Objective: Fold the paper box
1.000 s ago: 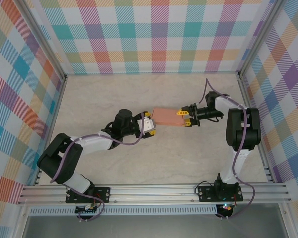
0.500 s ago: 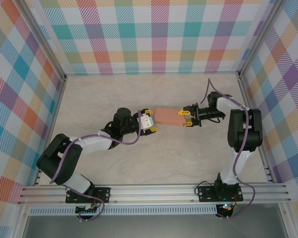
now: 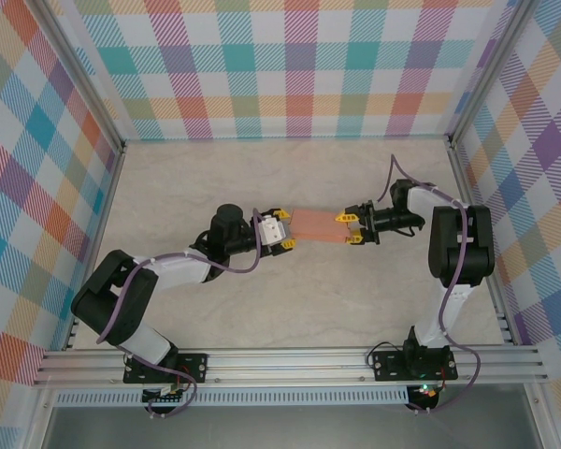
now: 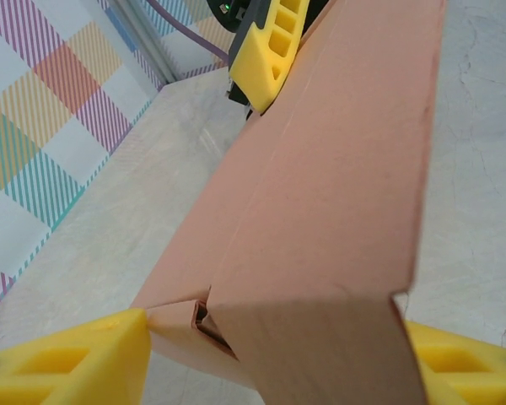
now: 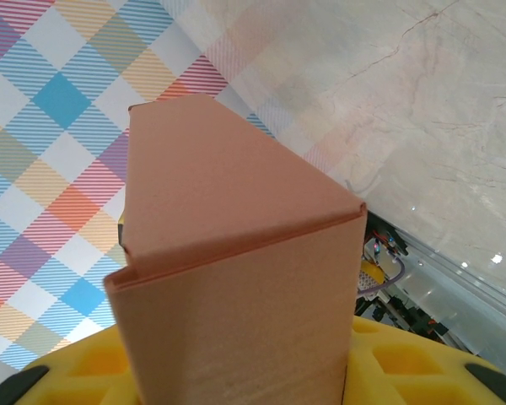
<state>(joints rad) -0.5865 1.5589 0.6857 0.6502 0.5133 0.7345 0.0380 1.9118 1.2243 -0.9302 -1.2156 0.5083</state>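
now the left gripper [image 3: 285,229] has narrowed around one end of the paper box [image 3: 314,225] over the middle of the table [image 3: 215,178], grip unclear, while the right gripper [image 3: 348,227] clamps the other end, so tucking that end flap looks next.

paper box [image 4: 320,211]: thin matte card | left end effector fingers [image 4: 67,363]: yellow plastic | table [image 3: 215,178]: smooth, marble-look

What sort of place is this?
Probably a robot test booth: a left arm and right arm bolted to a metal rail, with plaid walls around a stone-look table.
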